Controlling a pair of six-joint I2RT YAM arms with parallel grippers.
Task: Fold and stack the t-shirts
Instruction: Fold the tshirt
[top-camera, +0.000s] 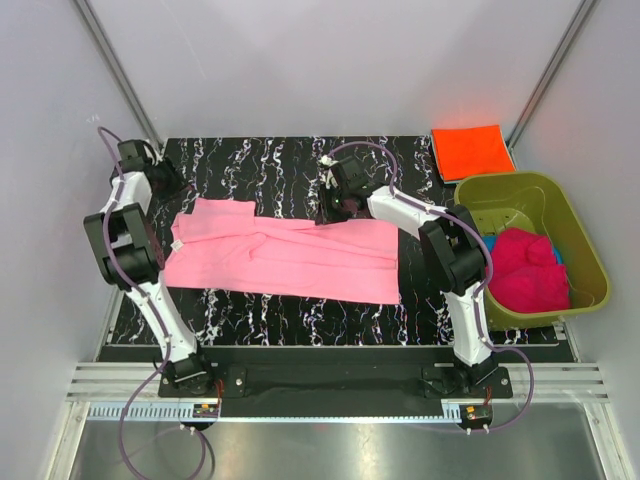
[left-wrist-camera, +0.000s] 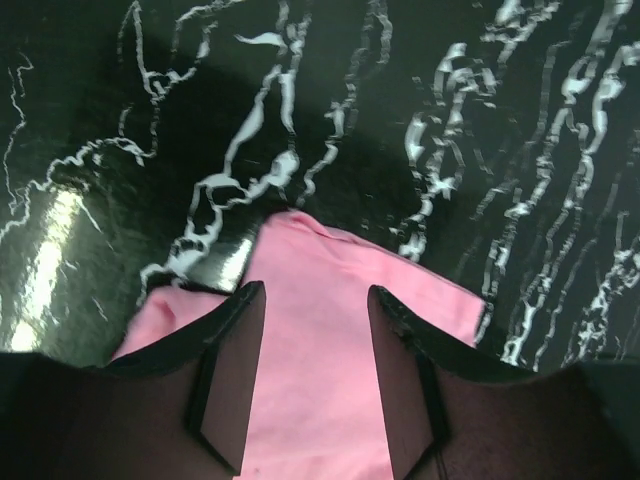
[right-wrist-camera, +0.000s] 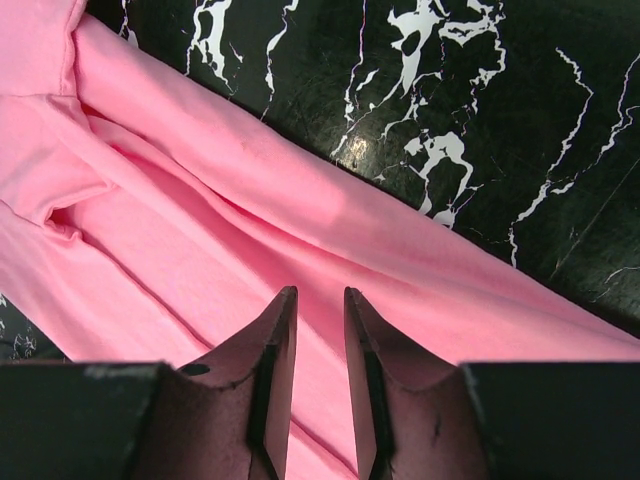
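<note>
Four t-shirts are in front of you, one of each colour. The light pink t-shirt (top-camera: 290, 255) lies spread lengthwise across the middle of the tabletop (top-camera: 280, 165), creased along its length. The orange t-shirt (top-camera: 472, 150) sits folded flat at the far right corner. The magenta t-shirt (top-camera: 525, 268) is bundled inside the one olive-green tub (top-camera: 505, 180) at the right edge, and the blue t-shirt (top-camera: 556, 252) shows only as a sliver beside it in the same tub. You have two arms, both out over the pink cloth. Your left gripper (left-wrist-camera: 315, 290) hangs above the shirt's far left end with its jaws released and well apart, pink fabric lying below the gap. Your right gripper (right-wrist-camera: 320, 292) is low over the shirt's far edge near the middle. Its jaws are only narrowly parted, and no cloth looks pinched between them. The tabletop is glossy black with white marble veining. Plain pale walls (top-camera: 330, 60) close it in on three sides, with slanted metal struts in the far corners. Grooved metal rails (top-camera: 330, 380) run along the near edge where the arm bases are bolted.
</note>
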